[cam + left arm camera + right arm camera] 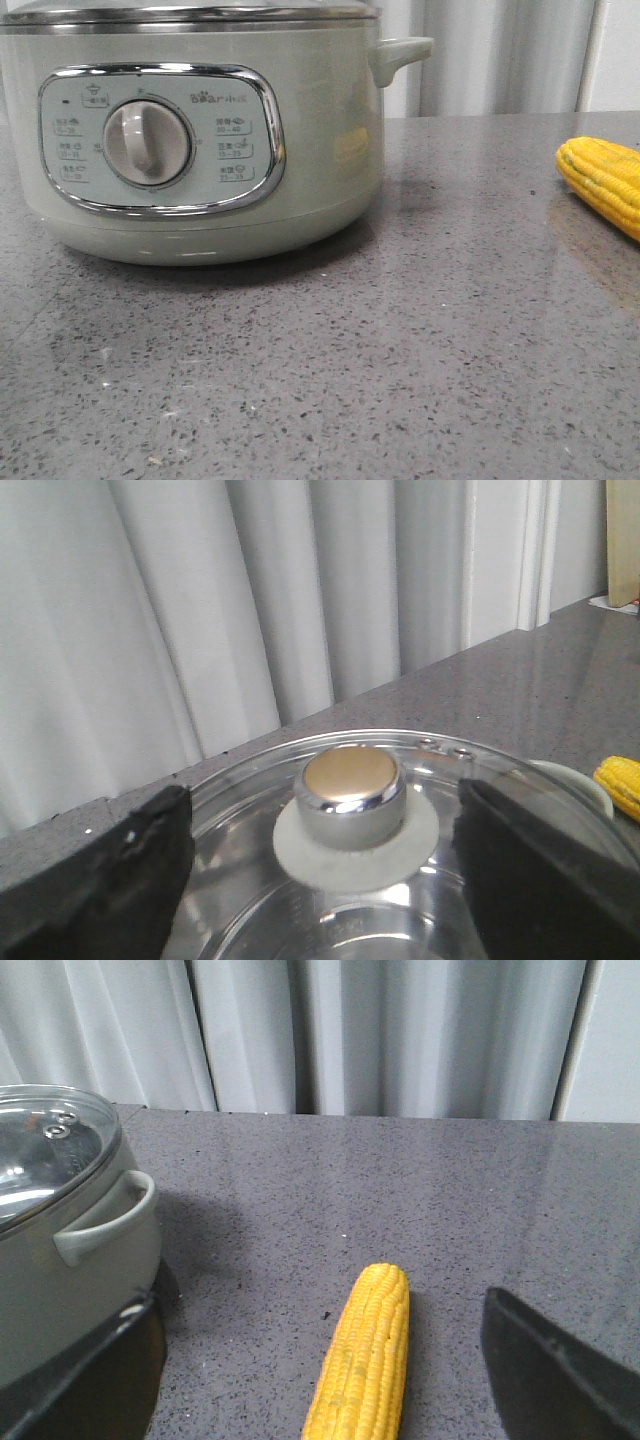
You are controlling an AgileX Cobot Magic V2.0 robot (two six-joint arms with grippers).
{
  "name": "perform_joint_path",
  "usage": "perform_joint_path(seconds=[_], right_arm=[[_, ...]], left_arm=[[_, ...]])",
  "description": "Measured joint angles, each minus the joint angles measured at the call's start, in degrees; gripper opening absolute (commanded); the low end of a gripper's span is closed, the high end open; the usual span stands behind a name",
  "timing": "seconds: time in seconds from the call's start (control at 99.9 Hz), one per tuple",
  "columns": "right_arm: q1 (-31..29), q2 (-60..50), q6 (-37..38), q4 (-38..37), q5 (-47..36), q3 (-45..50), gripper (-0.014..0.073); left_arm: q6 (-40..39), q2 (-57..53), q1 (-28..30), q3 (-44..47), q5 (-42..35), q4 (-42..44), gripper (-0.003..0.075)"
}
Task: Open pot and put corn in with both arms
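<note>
The sage-green pot [200, 150] stands at the left of the grey table with its glass lid on. In the left wrist view the lid [480, 810] fills the lower part, with its chrome knob [350, 795] in the middle. My left gripper [320, 870] is open over the lid, its black fingers [90, 880] on either side of the knob and apart from it. The yellow corn [605, 180] lies at the right edge of the table. My right gripper [325, 1380] is open above the corn [365, 1360], which lies between its fingers [560, 1370] untouched.
The pot's side handle [105, 1220] sticks out towards the corn, and the left finger of my right gripper is close to the pot wall. Grey curtains hang behind the table. Bare grey tabletop [400, 370] lies in front.
</note>
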Motion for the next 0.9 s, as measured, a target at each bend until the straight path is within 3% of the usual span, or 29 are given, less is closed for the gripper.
perform_joint_path(seconds=[0.43,0.901], right_arm=[[0.0,0.0,-0.08,0.0,-0.12,0.0,0.0545],[0.0,0.0,-0.08,0.0,-0.12,0.0,0.0545]], left_arm=[[0.03,15.78,-0.33,-6.9,-4.9,0.0,0.0496],[0.03,20.35,-0.54,-7.51,-11.86,-2.78,0.051]])
